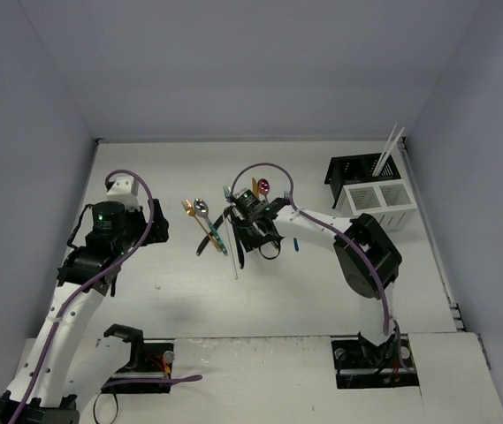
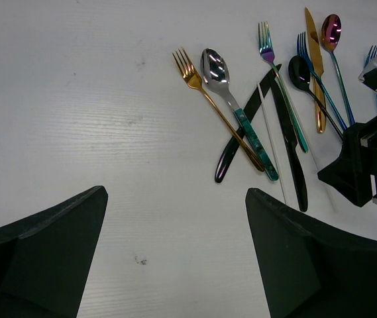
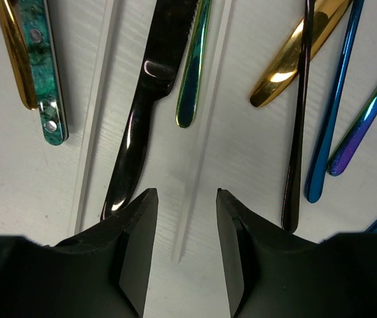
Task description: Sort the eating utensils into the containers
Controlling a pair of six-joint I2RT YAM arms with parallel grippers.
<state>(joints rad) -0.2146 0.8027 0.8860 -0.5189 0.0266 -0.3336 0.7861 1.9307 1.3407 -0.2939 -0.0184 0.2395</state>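
Half-open right hand (image 3: pixel 183 228) astride a clear utensil (image 3: pixel 205 126), nothing held

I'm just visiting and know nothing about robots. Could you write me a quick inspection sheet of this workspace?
Surface: white table, a few small dark specks.
Job's things: utensils lie in a crossed pile mid-table; black caddy and white caddy sit together at the far right, with two white sticks leaning up from them.
Clutter: nothing seen.
Grippers: left gripper, jaws open over bare table; right gripper, jaws open, straddling a clear stick in the pile.
Cables: a purple cable runs along each arm.
Surroundings: plain pale walls on three sides.
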